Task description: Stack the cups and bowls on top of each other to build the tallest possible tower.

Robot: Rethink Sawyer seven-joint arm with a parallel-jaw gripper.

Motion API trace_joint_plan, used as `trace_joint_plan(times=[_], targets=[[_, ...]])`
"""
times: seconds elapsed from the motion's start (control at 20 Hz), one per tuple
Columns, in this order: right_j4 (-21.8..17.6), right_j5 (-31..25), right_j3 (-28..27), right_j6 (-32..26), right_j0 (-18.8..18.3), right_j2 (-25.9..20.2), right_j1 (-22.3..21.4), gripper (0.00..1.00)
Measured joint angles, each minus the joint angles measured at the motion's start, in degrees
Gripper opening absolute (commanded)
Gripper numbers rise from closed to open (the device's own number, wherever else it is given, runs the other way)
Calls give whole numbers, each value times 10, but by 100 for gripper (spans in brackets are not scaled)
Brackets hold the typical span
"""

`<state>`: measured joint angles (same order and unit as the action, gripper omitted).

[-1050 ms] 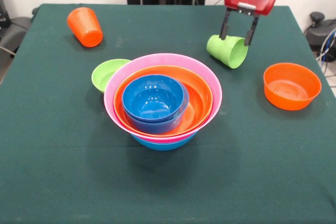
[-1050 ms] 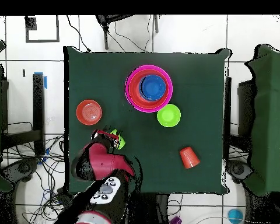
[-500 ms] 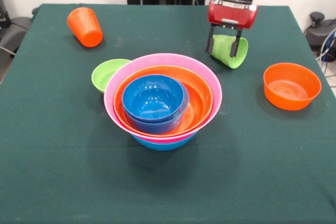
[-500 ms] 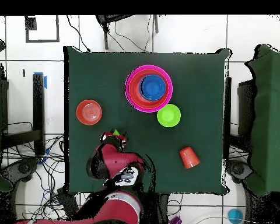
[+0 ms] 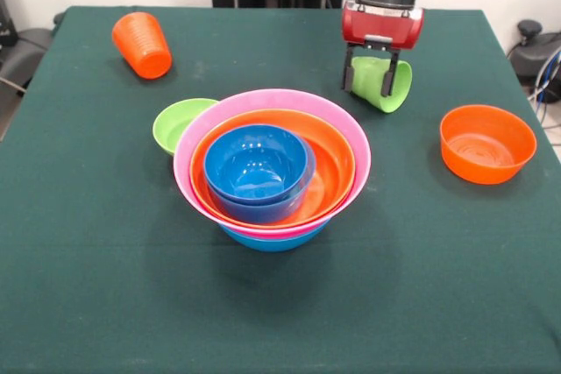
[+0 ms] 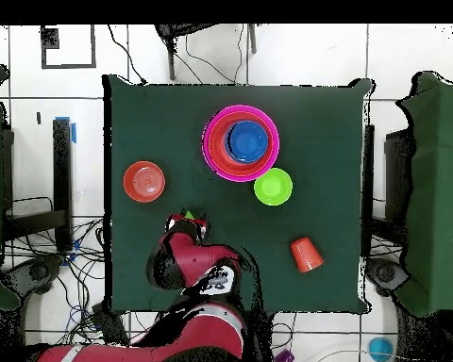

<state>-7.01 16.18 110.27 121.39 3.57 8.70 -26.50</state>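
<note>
My hand (image 5: 375, 78) straddled the tilted lime-green cup (image 5: 385, 85); next I judged carrying it onto the tower (image 5: 272, 164).

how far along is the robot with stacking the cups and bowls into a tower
Partly done. Five bowls are nested as the tower: blue base, pink, orange, two small blue inside. In hand: the gripper straddles the tipped green cup. Left: that cup, the orange cup on its side, the small green bowl beside the tower, and the orange bowl apart.
</note>
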Motion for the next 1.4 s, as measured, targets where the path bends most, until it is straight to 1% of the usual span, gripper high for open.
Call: trace_joint_plan(times=[0.25, 0.45, 0.5, 1.4], targets=[[-12, 0, 0, 0, -11, -9, -3, 100], [-16, 0, 0, 0, -13, -16, -7, 100], [-16, 0, 0, 0, -13, -20, -8, 0], [-16, 0, 0, 0, -14, -25, -9, 0]])
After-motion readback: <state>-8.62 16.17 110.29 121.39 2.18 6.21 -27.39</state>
